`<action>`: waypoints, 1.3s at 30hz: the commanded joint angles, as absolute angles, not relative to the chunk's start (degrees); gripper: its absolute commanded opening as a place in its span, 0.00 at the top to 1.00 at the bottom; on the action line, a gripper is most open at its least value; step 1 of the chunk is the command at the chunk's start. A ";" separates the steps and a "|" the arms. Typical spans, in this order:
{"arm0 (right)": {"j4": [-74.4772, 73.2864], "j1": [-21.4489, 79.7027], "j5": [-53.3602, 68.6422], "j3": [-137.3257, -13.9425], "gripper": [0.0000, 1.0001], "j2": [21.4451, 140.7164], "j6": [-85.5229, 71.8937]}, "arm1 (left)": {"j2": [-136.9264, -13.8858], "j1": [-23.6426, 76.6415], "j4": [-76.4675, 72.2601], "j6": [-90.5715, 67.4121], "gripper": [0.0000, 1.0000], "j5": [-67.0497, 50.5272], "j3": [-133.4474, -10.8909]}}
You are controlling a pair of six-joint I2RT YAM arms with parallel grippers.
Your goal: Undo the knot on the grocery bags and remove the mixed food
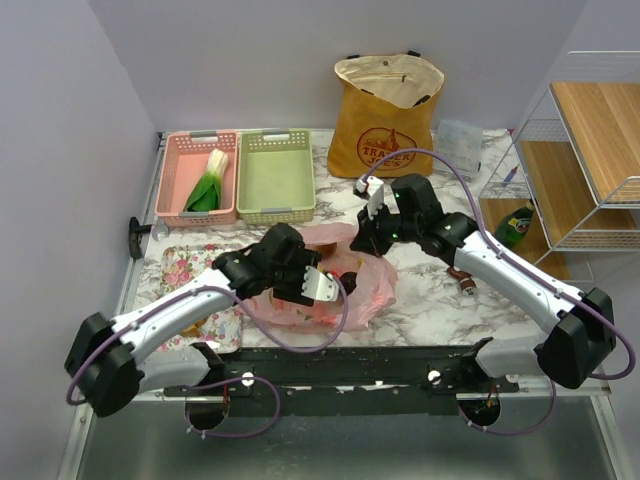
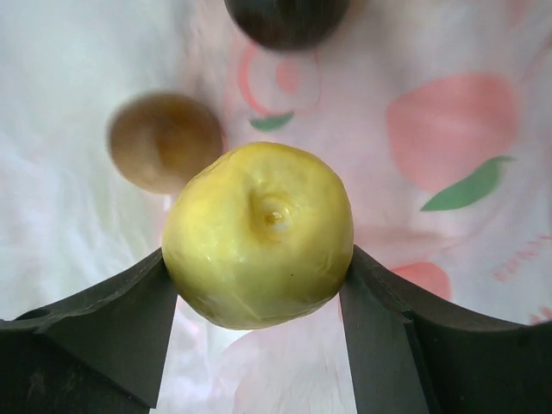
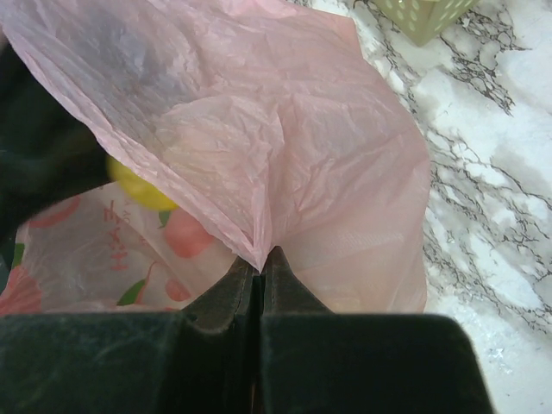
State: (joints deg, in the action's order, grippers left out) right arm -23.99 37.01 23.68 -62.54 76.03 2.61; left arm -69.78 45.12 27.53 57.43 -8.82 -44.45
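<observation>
The pink plastic grocery bag (image 1: 345, 295) lies open on the marble table between the two arms. My left gripper (image 1: 322, 284) reaches into it, and in the left wrist view its fingers (image 2: 129, 328) press both sides of a yellow lemon (image 2: 259, 233). A brown mushroom (image 2: 164, 142) and a dark round fruit (image 2: 289, 17) lie on the bag's printed lining beyond. My right gripper (image 3: 261, 259) is shut on a pinch of the pink bag (image 3: 285, 155) and holds its edge up. The lemon (image 3: 138, 191) peeks out beneath. The yellow tote (image 1: 385, 110) stands at the back. A leek (image 1: 207, 185) lies in the pink basket.
A pink basket (image 1: 178, 160) and a green basket (image 1: 277, 175) sit side by side at the back left. A floral tray (image 1: 185, 270) lies under the left arm. A wire shelf (image 1: 590, 150) with a green bottle (image 1: 515, 225) stands on the right.
</observation>
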 commanded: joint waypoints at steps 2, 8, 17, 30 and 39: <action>-22.35 36.74 22.92 -63.46 0.99 76.90 2.77 | -58.09 45.55 43.66 54.86 0.68 -32.76 -54.32; -21.99 36.72 23.10 -62.98 0.99 76.73 2.55 | -55.51 43.02 45.61 42.20 0.77 -35.64 -66.72; -21.34 36.19 19.51 -63.87 0.99 76.44 2.46 | -74.46 22.43 37.41 23.22 0.76 -21.03 -88.37; -22.09 35.33 20.88 -63.28 0.99 75.68 3.99 | -108.40 12.14 35.58 21.97 0.73 -14.82 -106.00; -22.75 34.98 20.40 -63.37 0.99 76.76 5.27 | -126.33 12.13 38.92 20.48 0.69 -12.55 -119.96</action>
State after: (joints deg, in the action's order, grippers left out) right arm -22.87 35.48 21.45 -62.54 76.40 3.70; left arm -120.57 12.08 36.69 22.17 -14.98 -112.90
